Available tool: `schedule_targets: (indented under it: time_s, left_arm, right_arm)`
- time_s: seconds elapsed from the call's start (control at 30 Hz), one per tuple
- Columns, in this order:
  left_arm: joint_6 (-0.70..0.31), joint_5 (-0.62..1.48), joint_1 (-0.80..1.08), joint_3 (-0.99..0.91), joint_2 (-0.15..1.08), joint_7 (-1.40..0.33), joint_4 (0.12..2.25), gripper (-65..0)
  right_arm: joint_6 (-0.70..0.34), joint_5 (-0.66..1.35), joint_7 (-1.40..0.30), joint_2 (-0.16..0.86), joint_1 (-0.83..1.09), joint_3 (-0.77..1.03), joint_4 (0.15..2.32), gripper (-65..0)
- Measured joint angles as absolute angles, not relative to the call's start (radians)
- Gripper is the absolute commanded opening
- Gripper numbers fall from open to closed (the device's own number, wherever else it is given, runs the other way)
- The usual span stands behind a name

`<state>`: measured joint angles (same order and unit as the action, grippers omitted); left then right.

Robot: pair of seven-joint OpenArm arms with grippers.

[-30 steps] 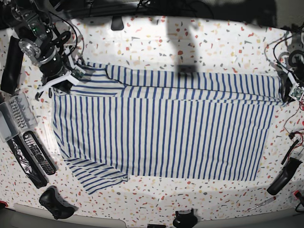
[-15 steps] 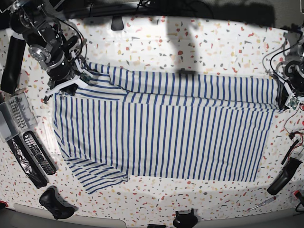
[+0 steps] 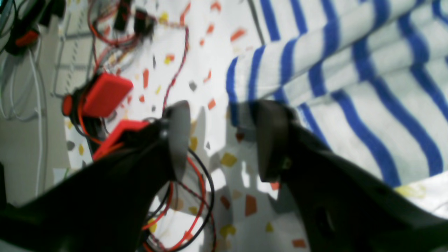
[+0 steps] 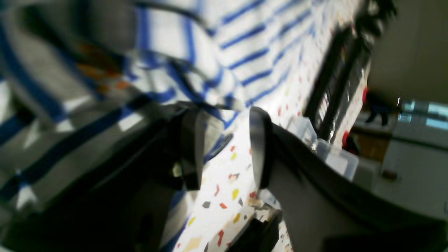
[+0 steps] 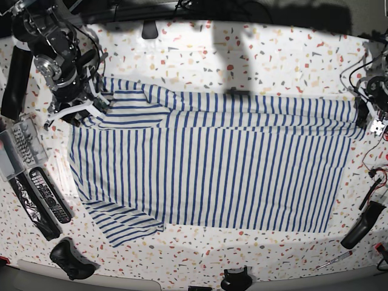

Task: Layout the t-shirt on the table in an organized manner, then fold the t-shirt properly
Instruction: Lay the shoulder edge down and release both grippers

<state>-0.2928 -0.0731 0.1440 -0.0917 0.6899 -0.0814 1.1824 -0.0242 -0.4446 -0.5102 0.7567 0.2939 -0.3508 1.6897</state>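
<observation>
Striped t-shirt (image 5: 212,163) flat, grey tray (image 5: 17,147) contents unclear

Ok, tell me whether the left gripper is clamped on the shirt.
No: the left gripper stands open over bare table, beside the shirt.

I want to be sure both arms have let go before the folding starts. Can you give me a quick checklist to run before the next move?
1. Left gripper open, nothing between its jaws: ok.
2. Right gripper open, clear of the cloth: jaws apart, but blur hides whether cloth touches them: cannot tell.
3. T-shirt spread on the table: ok.
4. Far long edge flat: a folded-over band runs along it: not ok.
5. Near sleeve smoothed out: it lies wrinkled: not ok.
</observation>
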Motion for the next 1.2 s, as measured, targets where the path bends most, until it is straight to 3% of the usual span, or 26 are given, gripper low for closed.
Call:
schedule_targets:
  time_s: [0.37,0.53,0.6,0.77,1.2]
  left_arm:
    - [-0.289,0.206,0.146,-0.097,0.809,-0.274,1.260,-36.6]
    - [-0.288,0.357,0.144,-0.144,0.776,-0.291,1.296,-37.4]
    - [-0.288,0.364,0.144,-0.146,0.731,-0.284,1.296,-42.5]
    - [-0.289,0.365,0.146,-0.146,0.615,-0.224,1.296,-65.0]
    - [-0.288,0.363,0.146,-0.146,0.526,-0.186,1.295,-65.0]
  right_arm:
    - [0.107,-0.327,-0.532,0.758,0.299,-0.319,1.785,-44.0]
    - [0.133,-0.199,-0.533,0.724,0.347,-0.202,1.898,-44.5]
    - [0.130,-0.132,-0.535,0.688,0.375,-0.169,1.943,-49.0]
    - [0.130,-0.025,-0.532,0.595,0.383,-0.130,1.988,-65.0]
    - [0.124,-0.009,-0.517,0.429,0.385,-0.129,1.887,-65.0]
